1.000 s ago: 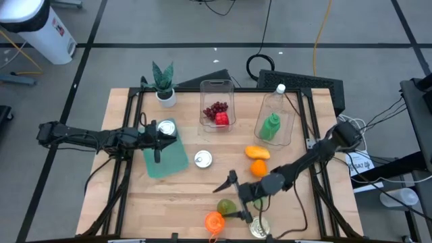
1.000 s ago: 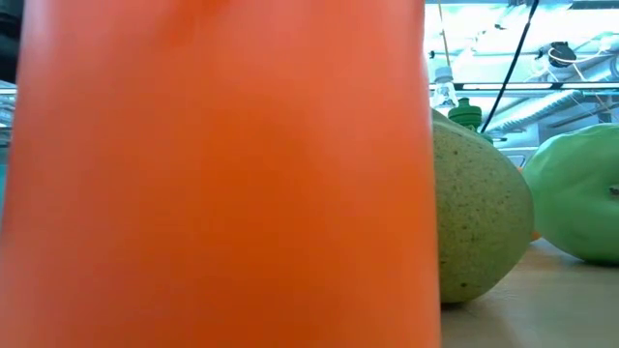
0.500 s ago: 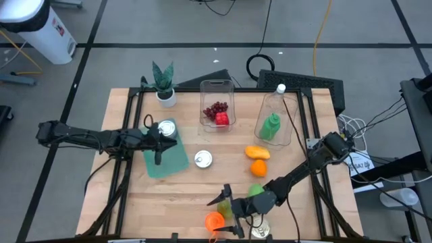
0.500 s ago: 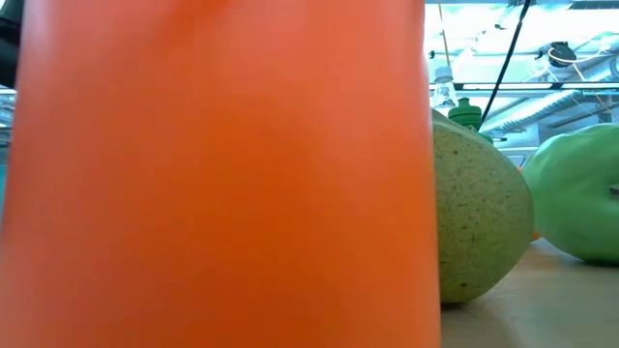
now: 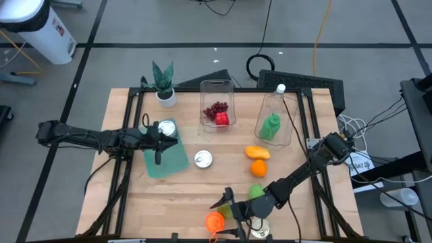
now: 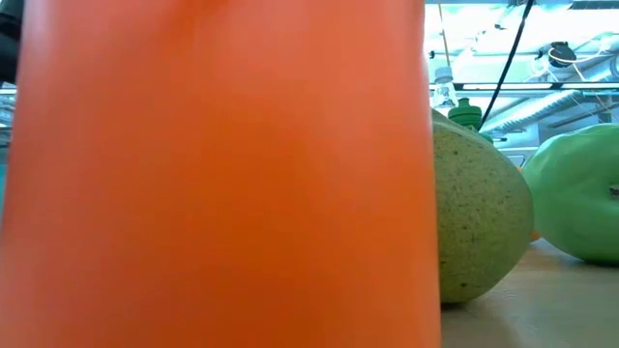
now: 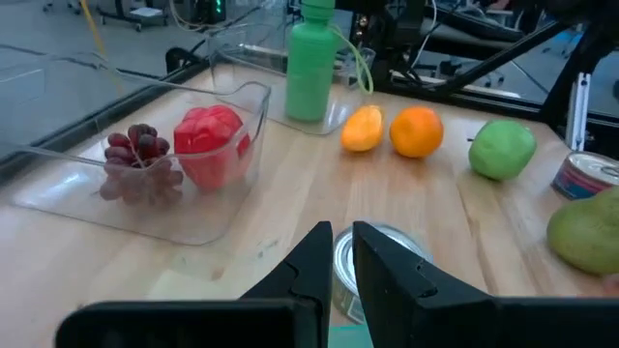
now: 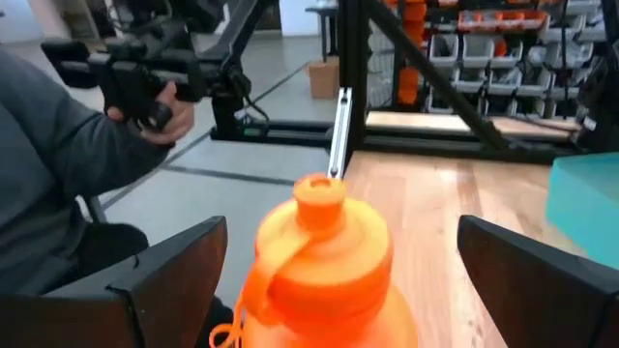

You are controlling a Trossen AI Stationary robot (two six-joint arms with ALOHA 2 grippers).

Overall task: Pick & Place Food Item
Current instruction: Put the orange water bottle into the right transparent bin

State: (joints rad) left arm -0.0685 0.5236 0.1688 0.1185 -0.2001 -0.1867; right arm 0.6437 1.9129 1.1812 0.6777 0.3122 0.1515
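An orange bottle stands upright near the table's near edge and fills most of the low view. My right gripper is open, one finger on each side of the bottle's cap, touching nothing. Beside the bottle sit a speckled pear and a green apple. An orange and a yellow fruit lie farther back. My left gripper waits shut over a teal bin on the table's left side.
A clear container holds grapes and a red fruit. A green bottle stands in a clear tray. Cans stand at the near edge, mid-table and by my left gripper. A potted plant is at the far left. A person sits beyond the table.
My right gripper has moved toward the table's near edge and a little left, sinking toward the orange bottle, and now stands around it with its fingers still wide apart. The fruits and the bottle have stayed where they were.
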